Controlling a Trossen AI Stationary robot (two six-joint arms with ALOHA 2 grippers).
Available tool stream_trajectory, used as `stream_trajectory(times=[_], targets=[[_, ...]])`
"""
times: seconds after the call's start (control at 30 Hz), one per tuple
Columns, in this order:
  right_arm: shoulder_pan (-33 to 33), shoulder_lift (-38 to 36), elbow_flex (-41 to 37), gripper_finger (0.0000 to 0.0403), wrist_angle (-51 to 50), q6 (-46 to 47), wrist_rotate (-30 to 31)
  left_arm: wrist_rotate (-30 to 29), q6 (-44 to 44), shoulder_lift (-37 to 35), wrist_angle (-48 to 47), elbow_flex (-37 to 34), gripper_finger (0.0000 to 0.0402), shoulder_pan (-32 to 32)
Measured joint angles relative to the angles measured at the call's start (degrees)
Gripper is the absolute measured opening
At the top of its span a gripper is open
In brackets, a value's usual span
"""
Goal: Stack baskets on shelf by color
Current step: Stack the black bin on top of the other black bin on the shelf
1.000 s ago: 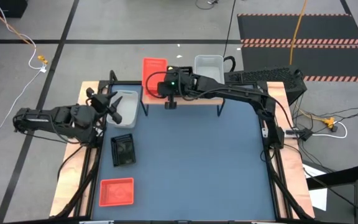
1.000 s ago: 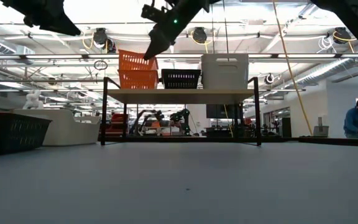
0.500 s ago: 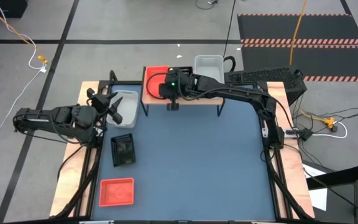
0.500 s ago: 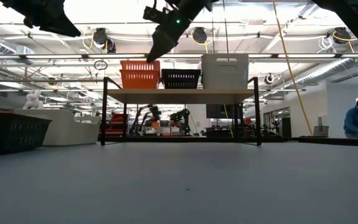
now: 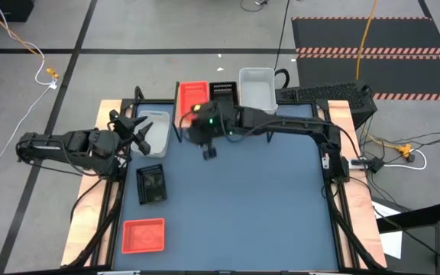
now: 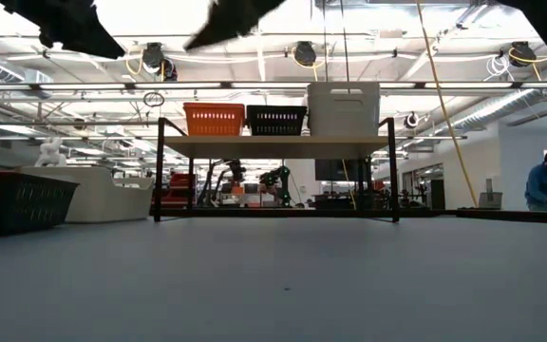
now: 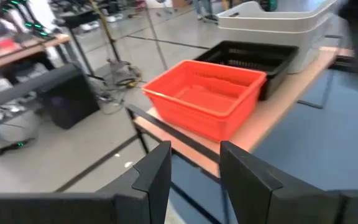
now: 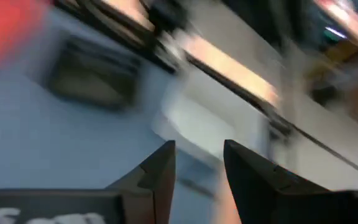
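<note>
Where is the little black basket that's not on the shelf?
In the high view the loose black basket lies on the table's left side, between the white basket farther back and the red basket near the front edge.

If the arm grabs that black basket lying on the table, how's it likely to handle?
The black basket looks like thin slatted plastic, so probably light and fairly stiff, though a rim may flex when pinched. It sits flat and low on the table, so tipping seems unlikely; pushed, it would probably slide.

Grey concrete floor (image 5: pixel 166 30); black hazard-striped mat (image 5: pixel 365 34); ceiling pipes and strip lights (image 6: pixel 304 52); seated person (image 6: pixel 541 185).
</note>
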Motion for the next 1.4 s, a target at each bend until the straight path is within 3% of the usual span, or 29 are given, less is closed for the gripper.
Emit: stream_trajectory(times=[0.07,0.23,0.37,0.47,0.57,0.83,1.13,1.4], targets=[[2.2,0.3,-1.7,0.0134,4.9,3.2,-4.0,0.9,-0.6,0.0,0.0,0.0,0.0140,0.0],[7.5,1.7,-13.0,0.0134,28.0,9.9,-3.7,2.4,-1.4,0.0,-0.3,0.0,0.0140,0.0],[11.0,5.3,-19.7,0.0134,40.7,12.9,-2.7,5.6,-2.9,0.0,-0.4,0.0,0.0140,0.0],[13.3,9.3,-20.1,0.0134,46.2,13.2,2.5,6.8,-3.2,0.0,-0.6,0.0,0.0140,-0.2],[14.9,14.6,-15.7,0.0135,51.8,11.3,6.3,7.0,-3.8,0.0,-0.8,0.0,0.0140,-0.2],[14.9,30.2,7.2,0.0142,38.7,12.1,5.0,7.4,-6.4,0.0,-1.6,0.0,0.0140,-0.5],[16.2,31.2,8.4,0.0175,32.0,18.3,1.9,7.4,-5.8,0.0,-3.3,0.0,0.0140,-0.5],[15.0,32.0,8.4,0.0165,30.0,20.9,0.5,7.4,-6.3,0.0,-3.2,0.0,0.0140,-0.5]])
